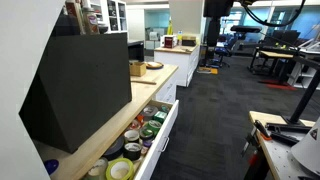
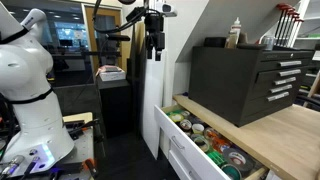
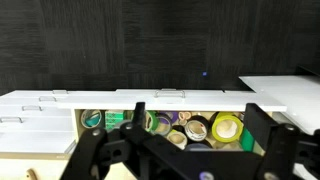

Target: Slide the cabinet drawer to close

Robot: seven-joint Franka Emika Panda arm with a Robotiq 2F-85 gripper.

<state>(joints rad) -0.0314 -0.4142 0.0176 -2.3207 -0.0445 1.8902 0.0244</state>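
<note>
**Q:** Entry one, drawer (image 1: pixel 165 135). Position?

**A:** Pulled well out from under the counter (image 2: pixel 280 130), full of tape rolls (image 3: pixel 225 127).

**Q:** Entry two, gripper (image 2: pixel 152 42)?

**A:** Jaws apart and empty, high above the drawer and well clear of it.

**Q:** Method?

**A:** My judgement: I descend outside the white front (image 2: pixel 185 155), set flat at mid-panel and push straight along the runners. An off-centre push may rack the drawer.

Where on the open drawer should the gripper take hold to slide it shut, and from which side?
Probably the front panel, at its top edge, coming from the carpet side. It stands pulled out and faces that way, and rolls fill the inside behind it, so only the front is free.
</note>
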